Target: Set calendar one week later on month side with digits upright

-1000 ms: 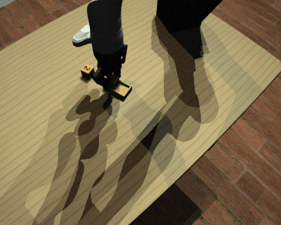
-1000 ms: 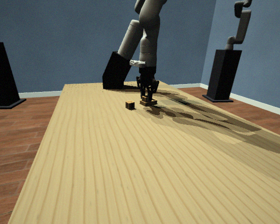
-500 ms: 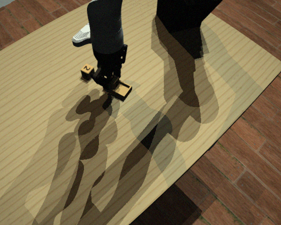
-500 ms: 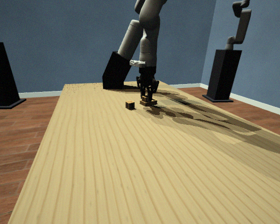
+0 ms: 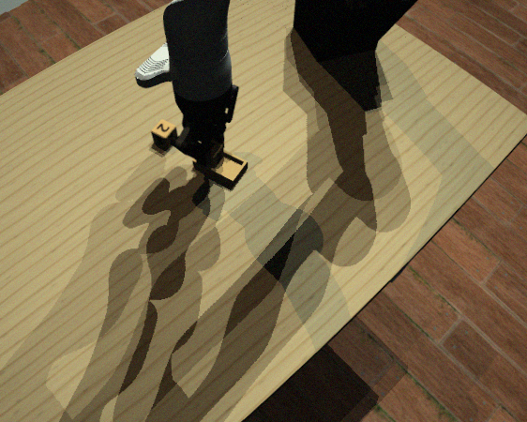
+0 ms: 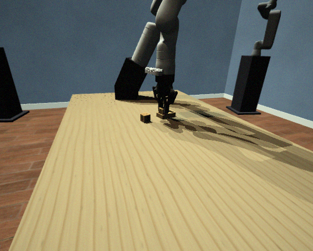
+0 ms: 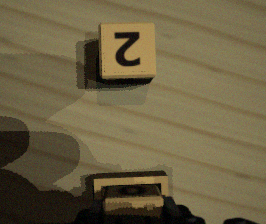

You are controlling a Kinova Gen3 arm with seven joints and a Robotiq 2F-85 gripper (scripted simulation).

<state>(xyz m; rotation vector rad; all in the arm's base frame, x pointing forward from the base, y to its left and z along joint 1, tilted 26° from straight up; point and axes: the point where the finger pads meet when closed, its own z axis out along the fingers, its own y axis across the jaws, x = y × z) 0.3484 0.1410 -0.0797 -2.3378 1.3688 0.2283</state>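
The gripper (image 5: 207,157) points straight down over one end of the tray (image 5: 233,171), its fingers drawn in partway and clamped on a cube (image 7: 132,197) that sits inside the tray. In the wrist view that cube shows as a pale block at the bottom edge, framed by the tray's rim (image 7: 129,177), with the dark fingers on either side of it. Its side face carries a dark mark that looks like part of a digit, though it is too cropped and dim to read with confidence. Whether the cube rests on the tray's floor or is lifted a little cannot be told from these views.

Above the gripper the forearm rises nearly vertical, as the exterior view shows, with a white ribbed part (image 6: 153,70) jutting out at the wrist. Higher up the arm bends back toward its dark pedestal (image 6: 128,81) at the far end of the surface (image 6: 156,181).

The other half of the tray is open and shows its floor in the top view. The tray lies flat on the surface.

The second cube (image 5: 164,133) stands on the surface just beside the gripper, outside the tray and apart from it. Its top face shows a 2, seen upside down in the wrist view (image 7: 127,50).
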